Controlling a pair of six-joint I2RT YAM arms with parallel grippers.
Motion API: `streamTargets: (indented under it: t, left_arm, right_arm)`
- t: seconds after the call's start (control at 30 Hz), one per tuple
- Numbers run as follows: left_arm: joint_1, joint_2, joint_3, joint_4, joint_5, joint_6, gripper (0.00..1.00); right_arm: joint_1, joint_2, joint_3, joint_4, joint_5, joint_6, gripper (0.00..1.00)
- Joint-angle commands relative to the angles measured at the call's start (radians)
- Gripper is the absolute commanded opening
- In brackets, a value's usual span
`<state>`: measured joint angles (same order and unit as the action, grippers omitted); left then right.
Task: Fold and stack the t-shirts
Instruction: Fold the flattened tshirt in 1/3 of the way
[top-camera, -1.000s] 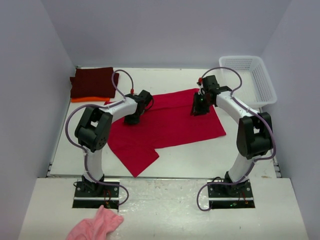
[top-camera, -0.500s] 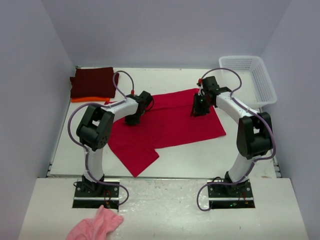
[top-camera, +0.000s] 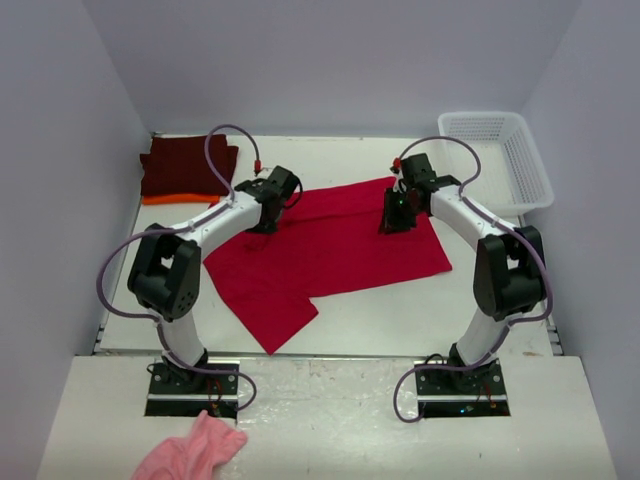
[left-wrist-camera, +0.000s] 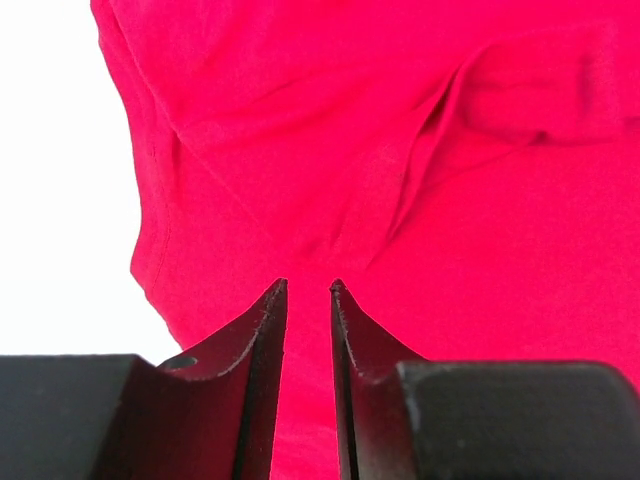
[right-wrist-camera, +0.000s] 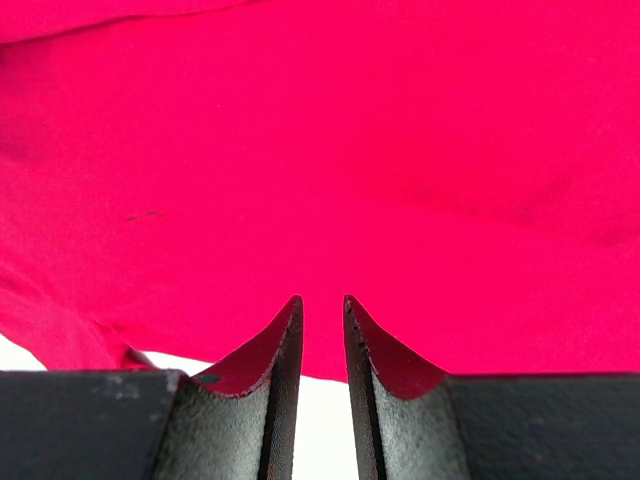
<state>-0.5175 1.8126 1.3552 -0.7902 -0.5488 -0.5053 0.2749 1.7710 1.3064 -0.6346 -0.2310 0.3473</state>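
A bright red t-shirt (top-camera: 340, 250) lies spread flat across the middle of the table. A folded dark maroon t-shirt (top-camera: 185, 165) rests on an orange t-shirt (top-camera: 170, 199) at the back left. My left gripper (top-camera: 263, 220) hovers over the red shirt's back-left part. Its jaws (left-wrist-camera: 308, 285) stand slightly apart with only the wrinkled fabric (left-wrist-camera: 400, 150) below them. My right gripper (top-camera: 393, 220) is over the shirt's back-right edge. Its jaws (right-wrist-camera: 322, 298) are narrowly open and empty, with red cloth (right-wrist-camera: 330, 150) and white table beneath.
A white plastic basket (top-camera: 520, 165) stands at the back right corner. A small pink fluffy cloth (top-camera: 195, 450) lies on the near ledge by the left arm's base. Grey walls close in the table on three sides.
My left arm has swung out to the left and its gripper has moved toward the back over the red shirt's left part. The right gripper has barely moved.
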Motion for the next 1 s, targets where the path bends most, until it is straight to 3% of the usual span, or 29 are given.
streamTargets:
  t: [0.0, 0.23, 0.97]
  left_arm:
    - [0.002, 0.005, 0.022, 0.035, 0.03, 0.016, 0.26]
    - [-0.01, 0.089, 0.053, 0.063, 0.093, 0.037, 0.27]
    - [-0.016, 0.22, 0.091, 0.074, 0.001, 0.044, 0.33]
  right_arm:
    - [0.003, -0.065, 0.001, 0.018, -0.024, 0.001, 0.24]
    - [0.003, -0.067, -0.002, 0.015, -0.018, -0.001, 0.25]
    - [0.003, -0.065, -0.03, 0.044, -0.033, -0.001, 0.24]
